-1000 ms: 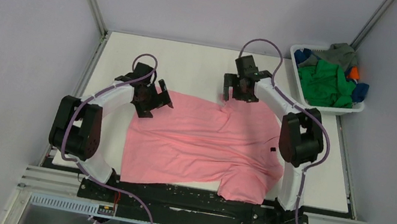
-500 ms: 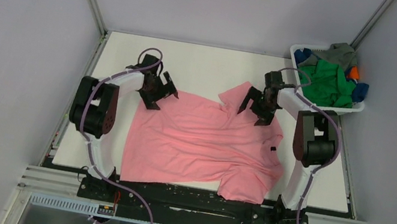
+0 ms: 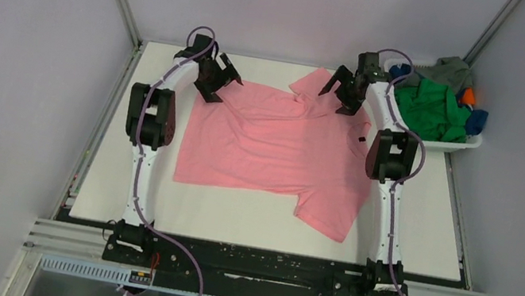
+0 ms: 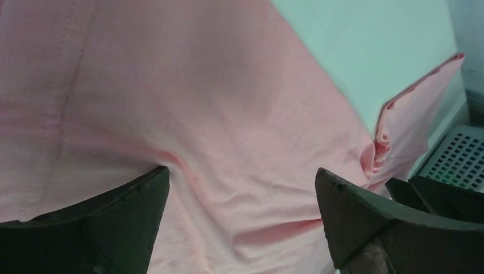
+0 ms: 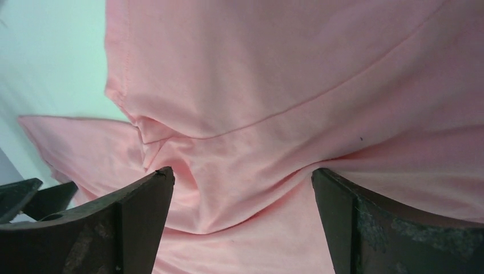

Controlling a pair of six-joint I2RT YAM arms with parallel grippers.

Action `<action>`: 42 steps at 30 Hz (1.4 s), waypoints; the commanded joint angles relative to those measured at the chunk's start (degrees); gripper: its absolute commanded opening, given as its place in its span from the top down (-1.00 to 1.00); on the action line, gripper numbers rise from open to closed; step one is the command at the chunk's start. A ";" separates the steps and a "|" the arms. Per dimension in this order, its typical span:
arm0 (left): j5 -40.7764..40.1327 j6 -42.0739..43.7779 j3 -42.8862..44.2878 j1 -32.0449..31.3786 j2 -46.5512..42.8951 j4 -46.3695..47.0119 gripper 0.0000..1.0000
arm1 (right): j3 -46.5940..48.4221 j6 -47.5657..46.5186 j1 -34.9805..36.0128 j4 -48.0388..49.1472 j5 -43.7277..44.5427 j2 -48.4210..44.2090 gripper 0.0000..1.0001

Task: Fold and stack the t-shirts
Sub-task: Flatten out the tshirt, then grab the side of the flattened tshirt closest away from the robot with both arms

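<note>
A salmon pink t-shirt [image 3: 276,146] lay spread on the bench [image 3: 232,215]. The left tool [image 3: 221,86] and right tool [image 3: 338,100] sat at its upper edge — both wide open, empty.

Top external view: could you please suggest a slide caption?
Left gripper and right gripper, both open, at the far edge of the salmon pink t-shirt; more shirts in the white basket.
</note>
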 commanded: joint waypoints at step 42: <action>-20.45 -5.27 -75.06 -0.83 -58.28 5.49 0.13 | -82.08 -7.11 -3.86 31.89 12.81 -74.57 -0.99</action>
